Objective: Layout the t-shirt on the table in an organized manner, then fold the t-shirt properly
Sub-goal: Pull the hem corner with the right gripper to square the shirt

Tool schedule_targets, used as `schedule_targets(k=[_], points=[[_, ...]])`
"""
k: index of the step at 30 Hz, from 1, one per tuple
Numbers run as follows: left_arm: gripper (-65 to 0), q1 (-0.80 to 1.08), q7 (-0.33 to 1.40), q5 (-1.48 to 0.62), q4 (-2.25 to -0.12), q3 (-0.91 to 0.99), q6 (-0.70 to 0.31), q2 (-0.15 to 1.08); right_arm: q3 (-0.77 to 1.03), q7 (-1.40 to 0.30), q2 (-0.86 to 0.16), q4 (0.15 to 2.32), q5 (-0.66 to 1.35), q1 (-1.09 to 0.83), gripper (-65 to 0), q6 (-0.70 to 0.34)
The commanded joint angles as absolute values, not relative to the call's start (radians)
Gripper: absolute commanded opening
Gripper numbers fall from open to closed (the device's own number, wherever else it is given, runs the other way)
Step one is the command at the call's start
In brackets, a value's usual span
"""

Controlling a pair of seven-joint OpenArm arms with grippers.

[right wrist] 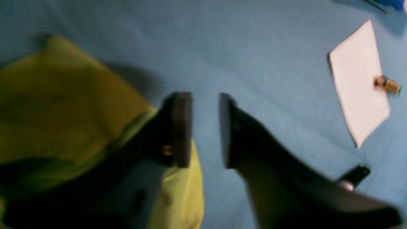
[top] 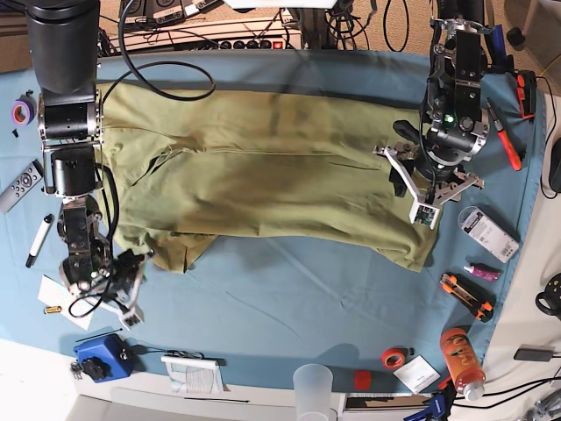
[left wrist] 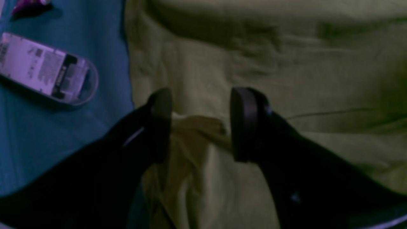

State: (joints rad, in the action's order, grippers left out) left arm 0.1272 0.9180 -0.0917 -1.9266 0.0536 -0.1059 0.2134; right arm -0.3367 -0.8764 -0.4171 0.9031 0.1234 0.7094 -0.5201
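Note:
The olive-green t-shirt (top: 263,167) lies spread wide across the teal table (top: 289,298), its body rumpled. My left gripper (left wrist: 202,106) hovers open over the shirt's edge near the table's right side (top: 419,195). A bunched fold of the t-shirt (left wrist: 197,127) lies between and below its dark fingers. My right gripper (right wrist: 205,105) is open above bare table (right wrist: 254,47), just left of a t-shirt sleeve (right wrist: 63,105), and nothing sits between its fingers. In the base view the right gripper (top: 131,279) hangs by the shirt's lower left corner.
A white blister pack (left wrist: 47,68) lies on the table right of the shirt edge. A white card (right wrist: 359,82) with a small battery (right wrist: 388,85) lies left of my right gripper. Along the front edge stand a plastic cup (top: 314,386), an orange bottle (top: 460,355) and a blue box (top: 101,355).

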Motion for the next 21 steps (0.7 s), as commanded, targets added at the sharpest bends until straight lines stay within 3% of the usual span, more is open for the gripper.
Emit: schedule_targets(k=[1,8,15,21], points=[[-34.9,0.116,0.897,-0.091,-1.945,0.056,-0.106,0.218,-0.330,-0.885,-0.430,0.960,0.141,0.751,-43.3,-0.519],[-34.9,0.117,0.897,-0.091,-1.945,0.056,-0.106,0.218,-0.330,-0.994,-0.429,1.246,0.165,0.748,-42.1,-0.515],[-34.9,0.117,0.897,-0.091,-1.945,0.056,-0.106,0.216,-0.330,-1.122,-0.429,1.221,0.196,0.733,-42.0,-0.557],[-34.9,0.117,0.898,-0.091,-1.945,0.056,-0.106,0.216,-0.330,-0.912,-0.441,1.037,0.202,0.718,-42.0,-0.559]])
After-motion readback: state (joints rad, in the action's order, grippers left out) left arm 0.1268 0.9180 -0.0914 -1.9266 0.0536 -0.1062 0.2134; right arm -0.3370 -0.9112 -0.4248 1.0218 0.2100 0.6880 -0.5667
